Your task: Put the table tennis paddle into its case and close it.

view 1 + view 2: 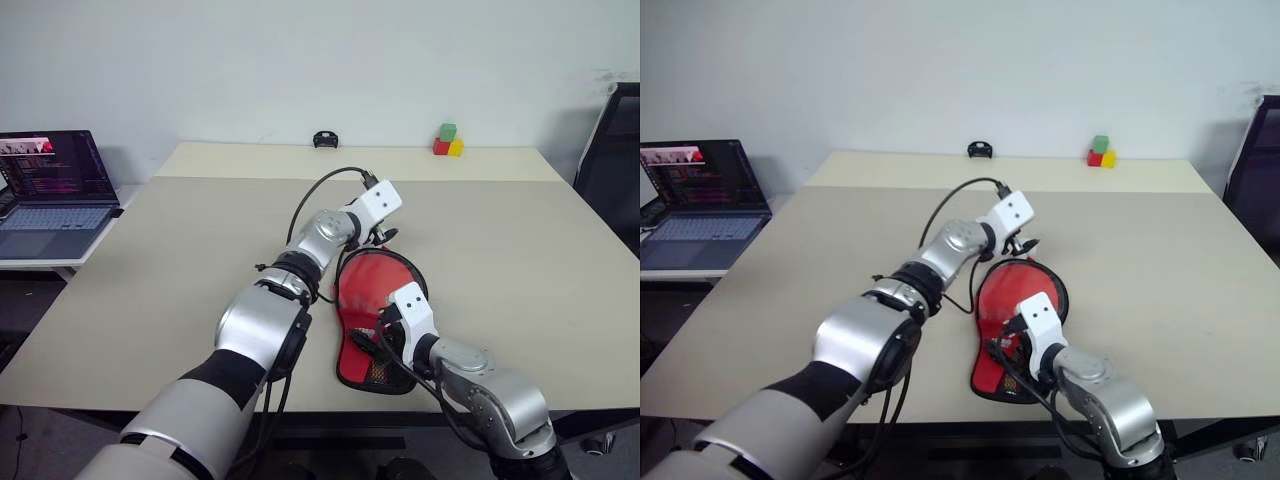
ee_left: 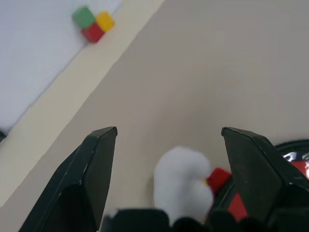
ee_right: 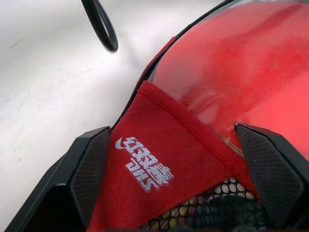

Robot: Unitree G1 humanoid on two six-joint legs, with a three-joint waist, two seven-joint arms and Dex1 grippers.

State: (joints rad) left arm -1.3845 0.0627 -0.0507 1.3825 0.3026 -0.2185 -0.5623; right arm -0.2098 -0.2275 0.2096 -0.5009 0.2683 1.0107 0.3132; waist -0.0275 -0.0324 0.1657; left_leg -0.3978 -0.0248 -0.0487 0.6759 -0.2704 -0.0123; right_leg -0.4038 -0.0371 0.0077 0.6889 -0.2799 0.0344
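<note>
Hovering my left gripper point(image 2: 169, 140) fingers apart, empty, just beyond case point(image 1: 375, 300); my right gripper point(image 3: 176, 137) spread wide over case's red flap.

The left arm is reaching forward over the middle of the table, its wrist bending toward the right, and the left gripper point(image 2: 169, 140) is holding its two black fingers point(image 2: 99, 169) wide apart with nothing between them. The right arm is lying low near the table's front edge, angled forward and to the left, and the right gripper point(image 3: 176, 140) is pointing downward with its fingers point(image 3: 91, 169) spread fully, straddling the red fabric of the case point(image 3: 159, 174) without closing on it.
</note>
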